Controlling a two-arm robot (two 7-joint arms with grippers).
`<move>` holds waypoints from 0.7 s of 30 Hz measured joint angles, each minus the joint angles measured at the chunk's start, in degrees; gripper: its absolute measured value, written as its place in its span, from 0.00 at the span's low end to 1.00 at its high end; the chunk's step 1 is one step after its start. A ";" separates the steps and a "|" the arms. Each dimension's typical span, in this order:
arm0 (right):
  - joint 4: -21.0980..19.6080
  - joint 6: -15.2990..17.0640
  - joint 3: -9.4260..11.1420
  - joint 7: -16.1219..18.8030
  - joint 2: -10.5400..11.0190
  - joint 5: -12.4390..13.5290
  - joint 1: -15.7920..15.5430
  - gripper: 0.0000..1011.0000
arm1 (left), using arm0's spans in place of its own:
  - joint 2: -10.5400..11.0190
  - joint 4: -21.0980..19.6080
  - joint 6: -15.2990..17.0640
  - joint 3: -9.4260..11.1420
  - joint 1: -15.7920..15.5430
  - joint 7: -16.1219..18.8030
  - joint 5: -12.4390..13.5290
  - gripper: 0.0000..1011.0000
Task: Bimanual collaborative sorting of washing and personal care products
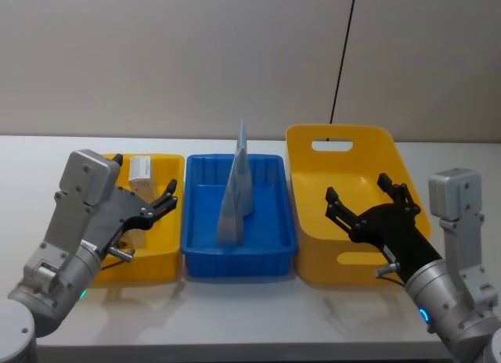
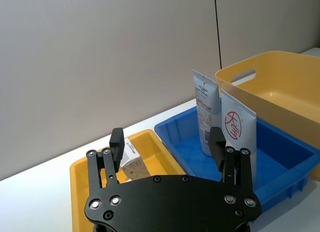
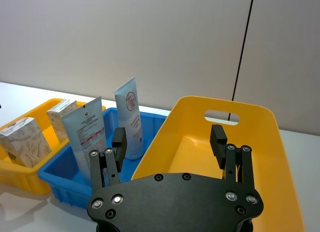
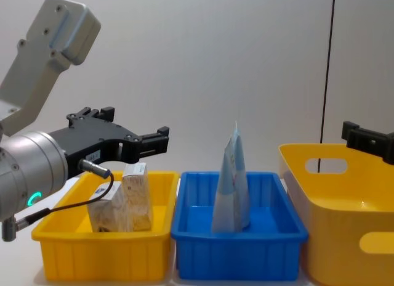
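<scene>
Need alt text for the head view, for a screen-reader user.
Three plastic bins sit in a row on a white table: a small yellow bin holding small cartons, a blue bin with two pale tubes standing upright, and a large yellow handled bin. The left gripper hangs open over the small yellow bin, the right gripper open over the large one.
</scene>
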 joint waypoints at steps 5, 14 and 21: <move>0.00 0.00 0.00 0.00 0.00 0.00 0.00 0.99 | 0.00 -0.25 1.30 -0.13 0.08 -0.18 -0.13 0.99; 0.00 0.00 0.00 0.00 0.00 0.00 0.00 0.99 | -0.43 -1.43 6.69 -0.50 0.24 -0.21 -0.97 0.99; 0.00 0.00 0.00 0.00 0.00 0.00 0.00 0.99 | -1.10 -2.21 11.38 -0.94 0.34 0.20 -1.73 0.99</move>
